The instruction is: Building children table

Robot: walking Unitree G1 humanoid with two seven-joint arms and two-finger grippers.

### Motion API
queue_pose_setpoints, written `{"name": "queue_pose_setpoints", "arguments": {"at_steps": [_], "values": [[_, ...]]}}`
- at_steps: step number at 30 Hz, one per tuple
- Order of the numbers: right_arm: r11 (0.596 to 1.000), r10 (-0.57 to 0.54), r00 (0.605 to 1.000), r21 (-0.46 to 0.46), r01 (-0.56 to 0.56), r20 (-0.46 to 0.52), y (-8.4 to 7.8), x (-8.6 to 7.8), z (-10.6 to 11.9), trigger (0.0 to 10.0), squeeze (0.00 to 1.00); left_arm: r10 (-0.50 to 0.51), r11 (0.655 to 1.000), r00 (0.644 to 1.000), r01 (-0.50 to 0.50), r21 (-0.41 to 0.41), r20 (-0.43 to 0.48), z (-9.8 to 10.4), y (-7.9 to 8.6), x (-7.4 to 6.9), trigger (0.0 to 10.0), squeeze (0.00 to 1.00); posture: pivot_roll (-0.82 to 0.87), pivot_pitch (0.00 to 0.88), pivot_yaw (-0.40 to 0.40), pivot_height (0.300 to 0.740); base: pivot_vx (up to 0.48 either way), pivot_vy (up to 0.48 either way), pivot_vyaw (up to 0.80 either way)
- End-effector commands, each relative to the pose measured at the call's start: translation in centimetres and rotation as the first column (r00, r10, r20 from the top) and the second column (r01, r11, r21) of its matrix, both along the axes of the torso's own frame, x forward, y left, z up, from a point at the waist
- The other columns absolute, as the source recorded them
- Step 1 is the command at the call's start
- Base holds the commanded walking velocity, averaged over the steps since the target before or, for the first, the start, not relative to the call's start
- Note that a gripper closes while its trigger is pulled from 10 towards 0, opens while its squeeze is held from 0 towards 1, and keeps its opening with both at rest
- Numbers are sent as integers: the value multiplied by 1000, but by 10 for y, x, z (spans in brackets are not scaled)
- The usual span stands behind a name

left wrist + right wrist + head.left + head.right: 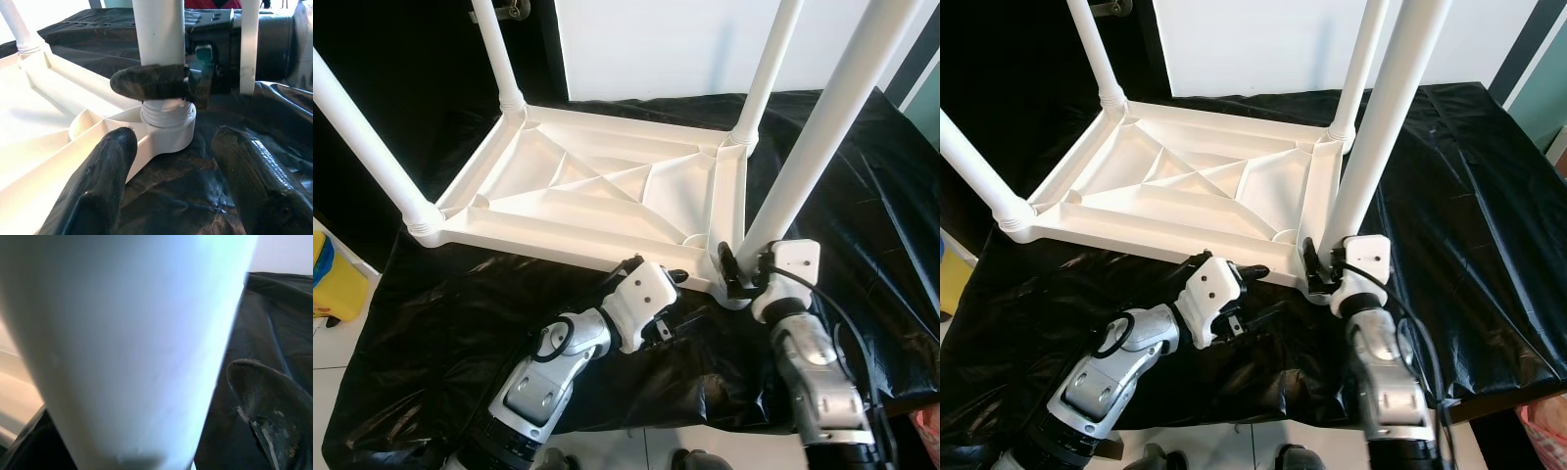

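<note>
A black sheet (440, 333) covers the work surface, with a white wall behind it. On the sheet lies the white plastic tabletop (597, 191), upside down, ribs showing, with four legs standing up from its corner sockets. The right gripper (736, 277) stands open around the near-right leg (808, 147) at its base, just above the threaded socket (168, 129). The left gripper (171, 166) hovers beside that corner with fingers (98, 181) spread, one touching or nearly touching the tabletop's rim, holding nothing.

The table looks light, stiff and smooth (moulded plastic, probably slippery under hard pads), so a low hold near the socket seems best for turning the leg; higher up it would lever and tilt. The loose, wrinkled sheet may let the tabletop slide, so the left gripper would do well to brace the rim. A yellow bin (333, 279) stands at the far left, well apart.
</note>
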State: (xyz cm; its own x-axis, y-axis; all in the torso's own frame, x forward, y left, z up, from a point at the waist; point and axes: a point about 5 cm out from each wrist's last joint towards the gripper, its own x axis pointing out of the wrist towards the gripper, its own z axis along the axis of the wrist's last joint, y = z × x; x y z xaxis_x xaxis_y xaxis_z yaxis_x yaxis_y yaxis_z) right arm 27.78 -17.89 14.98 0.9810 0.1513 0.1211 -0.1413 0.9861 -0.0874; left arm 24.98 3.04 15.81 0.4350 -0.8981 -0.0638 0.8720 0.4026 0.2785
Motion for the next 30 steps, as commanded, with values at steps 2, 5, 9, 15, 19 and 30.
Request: {"name": "queue_pose_setpoints", "arguments": {"at_steps": [2, 5, 9, 15, 19, 30], "values": [[992, 124, 992, -3, -124, -11, 0, 2, 0, 10000, 0, 27, 1000, 1000, -27, 13, -7, -6, 2, 1, 10000, 0, -121, 125, 29, 740, 0, 0, 0], [951, 307, 951, -30, -308, -39, 6, 6, 1, 10000, 0, 25, 1000, 1000, -25, 13, -6, -6, 2, 1, 10000, 0, -120, 120, 29, 740, 0, 0, 0], [905, 415, 907, -68, -420, -76, 10, 13, 1, 10000, 0, 23, 1000, 1000, -23, 14, -4, -5, 1, 2, 10000, 0, -115, 114, 30, 740, 0, 0, 0], [883, 447, 887, -104, -458, -114, 9, 21, -2, 4510, 0, 26, 1000, 1000, -26, 16, 2, -4, 3, 3, 10000, 0, -99, 107, 32, 740, 0, 0, 0], [870, 463, 876, -120, -478, -136, 8, 23, -6, 0, 0, 28, 999, 1000, -28, 25, 9, -3, 5, 5, 10000, 0, -88, 98, 43, 740, 0, 0, 0], [855, 495, 858, -103, -509, -135, 10, 22, -9, 10000, 0, 16, 999, 999, -17, 32, 30, 3, 6, 1, 10000, 0, -35, 126, 54, 740, 0, 0, 0]]}}
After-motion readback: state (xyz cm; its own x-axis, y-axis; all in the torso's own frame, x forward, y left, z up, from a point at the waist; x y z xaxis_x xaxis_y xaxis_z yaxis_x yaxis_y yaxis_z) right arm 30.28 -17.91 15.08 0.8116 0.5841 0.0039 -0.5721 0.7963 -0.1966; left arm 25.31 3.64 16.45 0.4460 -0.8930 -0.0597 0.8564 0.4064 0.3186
